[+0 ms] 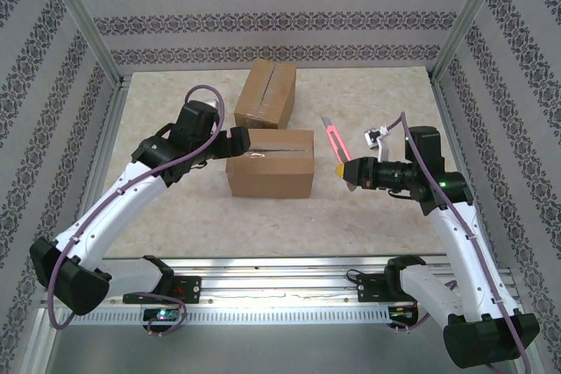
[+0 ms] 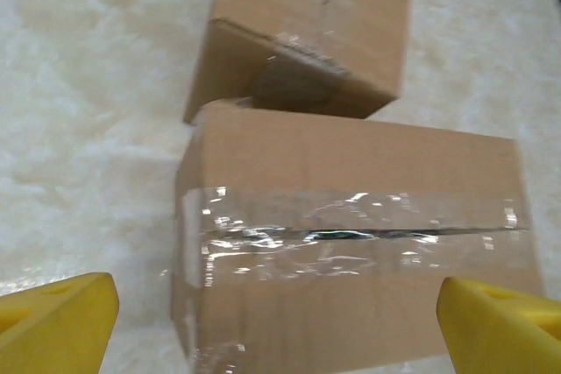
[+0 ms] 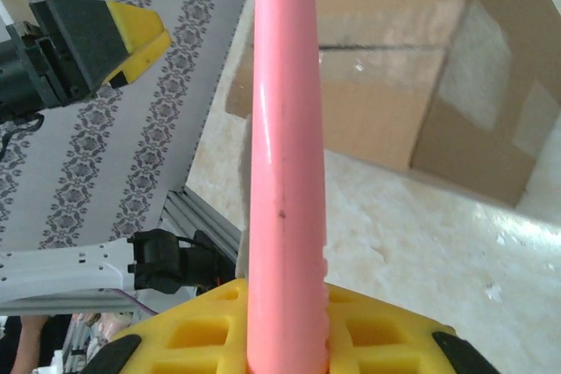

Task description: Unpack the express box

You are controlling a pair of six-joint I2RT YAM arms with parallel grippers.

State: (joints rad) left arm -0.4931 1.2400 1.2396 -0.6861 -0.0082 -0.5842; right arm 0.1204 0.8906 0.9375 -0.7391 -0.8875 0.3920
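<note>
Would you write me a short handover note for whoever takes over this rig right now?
Left hand: open, at the left end of the near box, holding nothing.
Right hand: shut on the pink tool, held in the air right of that box.
Far box: behind the near one, closed.
Done: tool picked up.
Left: near box's flaps are closed under clear tape; slit the seam, open it, unpack.
</note>
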